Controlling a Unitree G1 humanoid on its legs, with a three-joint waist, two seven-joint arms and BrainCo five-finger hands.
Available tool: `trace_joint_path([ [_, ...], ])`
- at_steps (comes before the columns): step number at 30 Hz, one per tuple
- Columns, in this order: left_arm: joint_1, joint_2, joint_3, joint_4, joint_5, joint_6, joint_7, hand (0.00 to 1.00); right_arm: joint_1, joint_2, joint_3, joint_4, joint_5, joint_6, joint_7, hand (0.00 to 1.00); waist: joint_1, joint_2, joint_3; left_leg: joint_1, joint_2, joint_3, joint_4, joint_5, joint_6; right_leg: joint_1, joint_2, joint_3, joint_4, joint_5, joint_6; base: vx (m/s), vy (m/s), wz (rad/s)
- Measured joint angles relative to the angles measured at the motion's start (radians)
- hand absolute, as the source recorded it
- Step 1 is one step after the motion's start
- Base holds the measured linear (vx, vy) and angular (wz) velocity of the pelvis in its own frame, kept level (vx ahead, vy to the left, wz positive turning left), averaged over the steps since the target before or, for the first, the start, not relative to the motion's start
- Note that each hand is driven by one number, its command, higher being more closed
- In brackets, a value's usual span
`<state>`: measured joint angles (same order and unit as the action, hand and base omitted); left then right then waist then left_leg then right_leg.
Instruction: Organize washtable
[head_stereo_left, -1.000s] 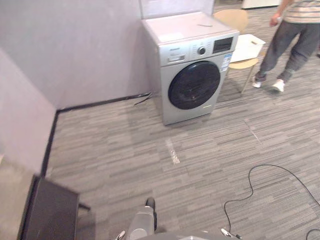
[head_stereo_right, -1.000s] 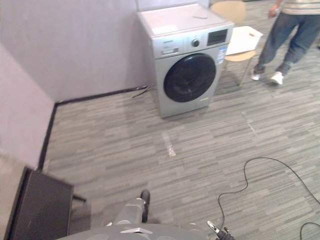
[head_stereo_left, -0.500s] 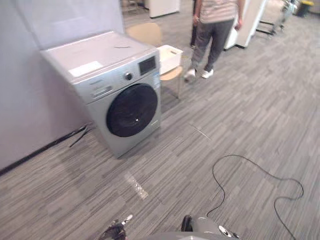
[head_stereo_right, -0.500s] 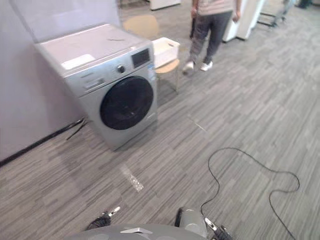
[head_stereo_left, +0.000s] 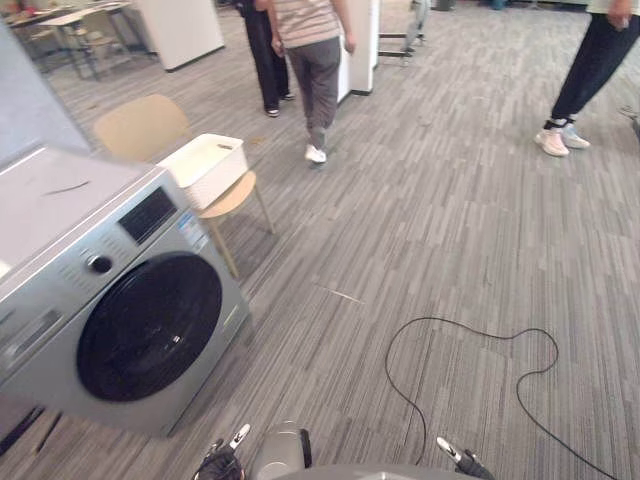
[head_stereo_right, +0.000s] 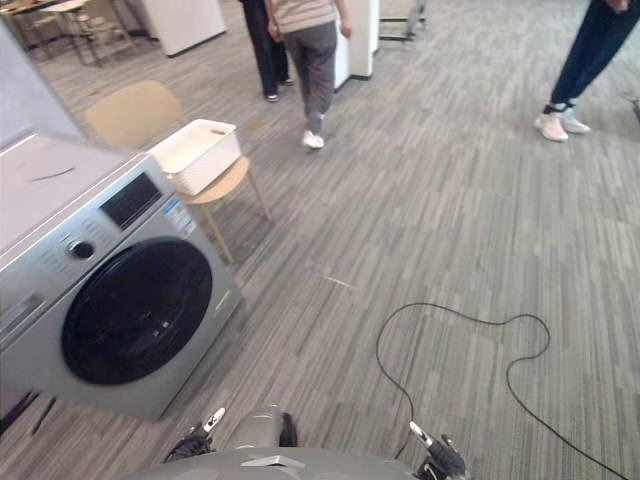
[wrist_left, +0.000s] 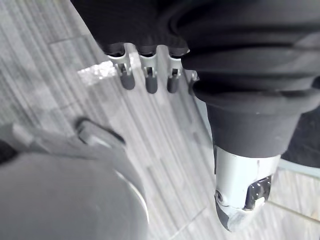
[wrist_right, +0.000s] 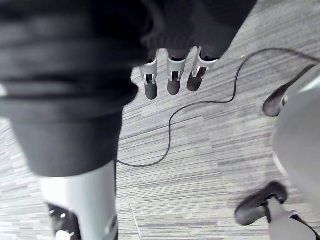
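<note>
Two slack, empty sets of straight fingers, left hand (wrist_left: 151, 82) and right hand (wrist_right: 173, 84), over grey floor (head_stereo_left: 450, 230)

This looks like an open-plan office or demo hall used as a test space, not a home. Grey striped carpet tiles (head_stereo_left: 470, 200) cover the whole floor. A silver front-loading washing machine (head_stereo_left: 110, 300) stands free on the carpet, ahead of the left hand (wrist_left: 150, 82) (a pale wooden chair (head_stereo_left: 150, 128) just beside it carries a white plastic basket (head_stereo_left: 205, 168)). Farther from the hand, people (head_stereo_left: 312, 50) in street shoes walk about near white cabinets (head_stereo_left: 182, 25) and desks (head_stereo_left: 65, 20).
</note>
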<state>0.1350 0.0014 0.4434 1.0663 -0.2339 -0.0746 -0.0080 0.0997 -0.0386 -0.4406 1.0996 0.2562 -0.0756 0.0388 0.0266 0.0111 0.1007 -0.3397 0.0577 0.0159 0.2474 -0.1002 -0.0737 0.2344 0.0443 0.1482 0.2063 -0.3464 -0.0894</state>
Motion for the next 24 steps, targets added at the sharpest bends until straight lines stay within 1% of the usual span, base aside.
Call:
trace_joint_path([
  [1,0.026,0.01,-0.001,0.0,0.0,0.001,0.001,0.0,0.015,0.012,0.011,-0.001,0.0,0.0,0.0,0.0,0.014,-0.025,-0.019,0.003,-0.015,0.026,0.045,0.074,0.024,0.033,-0.036,0.033,0.013,-0.032,0.015,0.5,0.239,-0.91],
  [2,0.042,0.012,-0.002,0.003,0.002,0.001,0.002,0.0,0.032,0.018,0.005,0.001,0.0,0.0,0.001,0.0,0.013,-0.022,-0.042,0.004,-0.021,0.039,0.066,0.101,0.031,0.034,-0.047,0.048,0.037,-0.039,0.025,0.69,0.225,-0.72],
  [3,0.05,0.025,0.002,0.003,-0.001,0.001,0.002,0.0,0.046,0.029,-0.001,0.001,-0.001,0.002,0.001,0.0,0.012,-0.056,-0.064,0.009,-0.047,0.071,0.12,0.073,0.064,-0.003,-0.077,0.053,0.16,-0.051,0.05,0.65,0.172,-0.53],
  [4,0.039,0.05,-0.013,0.024,0.005,0.0,0.001,0.0,0.053,0.051,-0.026,0.006,-0.002,0.003,0.005,0.0,0.013,-0.091,-0.061,0.053,-0.077,0.101,0.128,0.023,0.073,-0.087,-0.095,0.054,0.401,-0.022,0.098,0.58,0.151,-0.45],
  [5,0.026,0.064,-0.021,0.034,0.006,0.0,0.001,0.0,0.048,0.062,-0.052,0.007,-0.003,0.003,0.006,0.0,0.01,-0.104,-0.052,0.081,-0.09,0.112,0.128,0.003,0.085,-0.136,-0.103,0.053,0.525,0.029,0.146,0.42,0.103,-0.27],
  [6,0.009,0.094,-0.067,0.053,0.006,0.005,0.003,0.0,0.039,0.07,-0.081,0.012,-0.003,0.002,0.008,0.0,-0.009,-0.11,-0.037,0.138,-0.105,0.117,0.129,-0.031,0.1,-0.22,-0.115,0.039,0.747,0.18,0.245,0.28,0.072,0.02],
  [7,0.002,0.114,-0.126,0.077,0.007,0.008,0.007,0.0,0.043,0.062,-0.081,0.012,-0.002,0.001,0.009,0.0,-0.032,-0.099,-0.026,0.205,-0.104,0.111,0.119,-0.059,0.111,-0.287,-0.142,-0.035,0.886,0.183,0.23,0.22,0.047,0.02],
  [8,-0.001,0.117,-0.142,0.083,0.008,0.009,0.01,0.0,0.044,0.054,-0.081,0.011,-0.003,0.001,0.01,0.0,-0.037,-0.092,-0.019,0.25,-0.101,0.112,0.1,-0.064,0.114,-0.315,-0.161,-0.075,0.92,0.162,0.196,0.12,-0.006,-0.19],
  [9,-0.01,0.116,-0.178,0.098,0.008,0.014,0.014,0.0,0.045,0.038,-0.081,0.012,-0.002,0.0,0.011,0.0,-0.033,-0.064,-0.006,0.361,-0.08,0.122,0.019,-0.064,0.113,-0.36,-0.177,-0.145,0.893,0.116,0.135,-0.05,-0.011,-0.54],
  [10,-0.023,0.105,-0.21,0.1,0.008,0.012,0.014,0.0,0.045,0.019,-0.071,0.01,-0.002,-0.001,0.011,0.0,-0.031,-0.031,0.002,0.473,-0.048,0.144,-0.086,-0.059,0.106,-0.407,-0.181,-0.226,0.756,0.068,0.113,-0.14,-0.007,-0.58],
  [12,-0.041,0.103,-0.212,0.1,0.007,0.007,0.014,0.0,0.047,0.02,-0.073,0.01,-0.002,-0.004,0.012,0.0,-0.043,-0.029,0.003,0.524,-0.04,0.149,-0.136,-0.063,0.102,-0.451,-0.188,-0.267,0.602,0.067,0.119,-0.24,0.009,-0.25],
  [13,-0.07,0.095,-0.214,0.101,0.008,0.007,0.014,0.0,0.049,0.021,-0.074,0.011,-0.001,-0.004,0.013,0.0,-0.049,-0.032,0.004,0.549,-0.037,0.148,-0.159,-0.083,0.092,-0.491,-0.192,-0.288,0.409,0.093,0.144,-0.36,0.02,0.02],
  [14,-0.095,0.075,-0.217,0.109,0.008,0.003,0.013,0.0,0.055,0.021,-0.081,0.017,-0.001,0.002,0.011,0.0,-0.048,-0.032,0.004,0.562,-0.033,0.146,-0.161,-0.112,0.081,-0.498,-0.192,-0.297,0.175,0.174,0.147,-0.33,0.002,0.08],
  [15,-0.102,0.053,-0.211,0.109,0.009,0.002,0.012,0.0,0.061,0.021,-0.084,0.037,-0.001,0.002,0.011,0.0,-0.051,-0.031,0.007,0.581,-0.029,0.143,-0.151,-0.142,0.068,-0.501,-0.191,-0.296,0.08,0.277,0.131,-0.12,-0.052,0.11],
  [16,-0.104,0.048,-0.205,0.102,0.022,-0.001,0.009,0.0,0.071,0.018,-0.087,0.043,-0.001,0.005,0.008,0.0,-0.057,-0.025,0.003,0.593,-0.019,0.138,-0.145,-0.16,0.064,-0.496,-0.184,-0.296,0.08,0.332,0.127,0.23,-0.165,0.06],
  [17,-0.09,0.021,-0.183,0.099,0.026,-0.001,-0.002,0.0,0.087,0.004,-0.069,0.041,-0.002,0.015,0.003,0.0,-0.07,0.01,-0.014,0.618,0.021,0.141,-0.144,-0.181,0.048,-0.51,-0.141,-0.297,0.129,0.336,0.08,0.45,-0.243,-0.06],
  [18,-0.082,0.011,-0.126,0.095,0.028,0.0,-0.006,0.0,0.085,-0.001,-0.042,0.041,-0.004,0.016,0.004,0.0,-0.071,0.003,-0.02,0.598,0.03,0.143,-0.05,-0.179,0.047,-0.511,-0.135,-0.291,0.177,0.29,0.05,0.45,-0.276,-0.13],
  [19,-0.085,0.008,-0.105,0.088,0.028,0.001,-0.007,0.0,0.084,-0.002,-0.045,0.041,-0.004,0.017,0.004,0.0,-0.072,0.004,-0.02,0.564,0.042,0.134,0.032,-0.178,0.047,-0.503,-0.133,-0.296,0.186,0.286,0.044,0.36,-0.28,-0.11],
  [20,-0.088,-0.003,-0.071,0.081,0.027,0.002,-0.008,0.0,0.084,-0.005,-0.05,0.038,-0.004,0.017,0.005,0.0,-0.075,0.012,-0.018,0.515,0.069,0.121,0.178,-0.168,0.049,-0.479,-0.12,-0.308,0.188,0.268,0.042,0.28,-0.32,-0.11],
  [21,-0.088,-0.018,-0.031,0.068,0.026,0.003,-0.01,0.0,0.088,-0.012,-0.056,0.037,-0.003,0.018,0.006,0.0,-0.072,0.025,-0.009,0.446,0.106,0.098,0.377,-0.111,0.054,-0.432,-0.099,-0.324,0.187,0.239,0.029,0.29,-0.375,-0.12],
  [22,-0.085,-0.022,-0.008,0.067,0.025,0.003,-0.013,0.0,0.084,-0.019,-0.044,0.031,-0.004,0.022,0.006,0.0,-0.07,0.036,-0.006,0.371,0.136,0.061,0.565,0.027,0.048,-0.377,-0.071,-0.33,0.184,0.194,0.002,0.22,-0.333,-0.18],
  [23,-0.076,-0.021,-0.011,0.068,0.025,0.004,-0.014,0.0,0.086,-0.022,-0.031,0.026,-0.003,0.021,0.006,0.0,-0.068,0.032,-0.003,0.342,0.14,0.048,0.643,0.126,0.029,-0.347,-0.057,-0.322,0.178,0.168,-0.019,0.16,-0.303,-0.21],
  [24,-0.058,-0.005,-0.019,0.066,0.023,0.004,-0.017,0.0,0.079,-0.023,-0.027,0.02,-0.003,0.021,0.006,0.0,-0.068,0.03,0.003,0.274,0.138,0.004,0.8,0.216,0.013,-0.279,-0.033,-0.306,0.161,0.134,-0.051,0.27,-0.231,-0.34],
])
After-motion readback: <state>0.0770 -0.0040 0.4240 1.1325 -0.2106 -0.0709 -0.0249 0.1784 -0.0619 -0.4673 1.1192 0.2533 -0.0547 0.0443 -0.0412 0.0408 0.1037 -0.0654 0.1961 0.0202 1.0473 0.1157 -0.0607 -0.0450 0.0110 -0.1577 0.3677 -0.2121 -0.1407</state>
